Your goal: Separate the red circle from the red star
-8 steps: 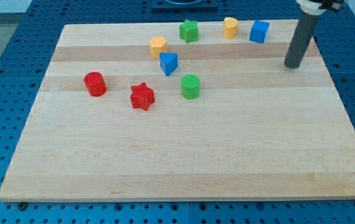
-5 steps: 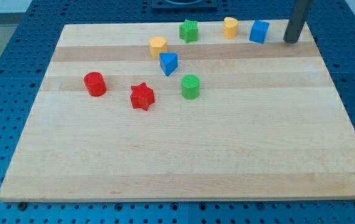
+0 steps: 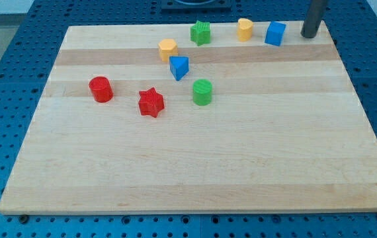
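Note:
The red circle sits on the wooden board at the view's left. The red star lies a short way to its right and slightly lower, apart from it. My tip is at the board's top right corner, just right of the blue cube, far from both red blocks.
A green star, a yellow heart-like block and the blue cube line the top edge. An orange hexagon-like block, a blue triangle and a green circle sit near the middle, right of the red star.
My tip has moved toward the view's top, from the right part of the board to its top right corner. No block has moved.

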You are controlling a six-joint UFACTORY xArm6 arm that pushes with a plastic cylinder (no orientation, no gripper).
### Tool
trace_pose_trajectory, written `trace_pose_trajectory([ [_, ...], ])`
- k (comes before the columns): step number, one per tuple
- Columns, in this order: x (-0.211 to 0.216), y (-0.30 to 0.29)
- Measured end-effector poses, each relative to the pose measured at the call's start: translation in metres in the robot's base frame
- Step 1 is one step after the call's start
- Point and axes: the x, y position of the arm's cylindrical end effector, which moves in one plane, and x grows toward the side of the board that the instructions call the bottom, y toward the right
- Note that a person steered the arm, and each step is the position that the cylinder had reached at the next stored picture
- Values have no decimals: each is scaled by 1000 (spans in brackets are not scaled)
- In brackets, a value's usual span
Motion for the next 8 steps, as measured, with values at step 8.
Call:
trace_pose_trajectory([
  [8, -24, -162],
])
